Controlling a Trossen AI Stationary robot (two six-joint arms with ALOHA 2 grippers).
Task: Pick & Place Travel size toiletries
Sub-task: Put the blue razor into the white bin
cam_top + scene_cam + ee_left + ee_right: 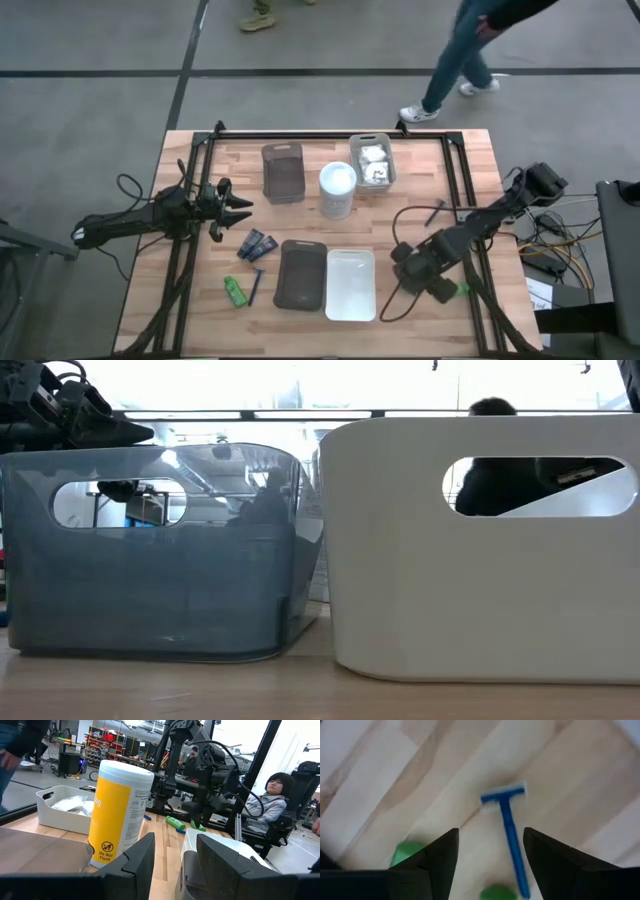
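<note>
- Right gripper [490,865] points down over a blue razor [510,832] near the table's right edge, fingers apart around it.
- Left gripper [240,208] waits at the left, fingers apart, empty.

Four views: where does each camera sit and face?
High: overhead, facing straight down; left arm and right arm show.
Low: tabletop height, facing level at grey tray and white tray; left arm upper left.
Left wrist: on left arm, facing across the table past open left claw toward white canister.
Right wrist: on right arm, facing down past open right claw at blue razor.
Shared: high and left wrist both show the canister.
</note>
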